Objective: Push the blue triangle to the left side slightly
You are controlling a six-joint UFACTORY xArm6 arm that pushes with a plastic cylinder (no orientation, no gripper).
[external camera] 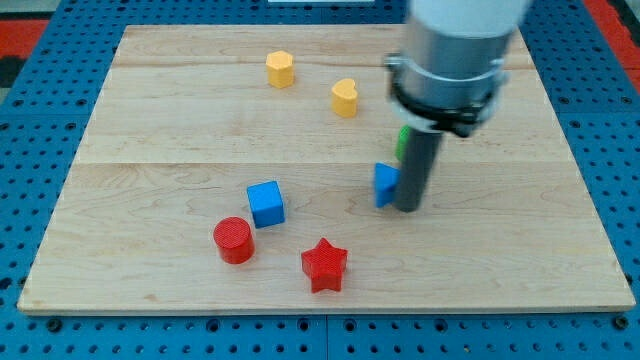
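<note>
The blue triangle (385,183) lies right of the board's middle, partly hidden by my rod. My tip (408,208) rests on the board just at the triangle's right side, touching or nearly touching it. A green block (402,141) shows only as a sliver behind the rod, above the triangle. The arm's grey body fills the view's top right.
A blue cube (266,203), a red cylinder (233,240) and a red star (324,264) sit at the lower middle. A yellow hexagon block (280,69) and a yellow heart (345,98) sit near the top. The wooden board (150,130) lies on a blue pegboard.
</note>
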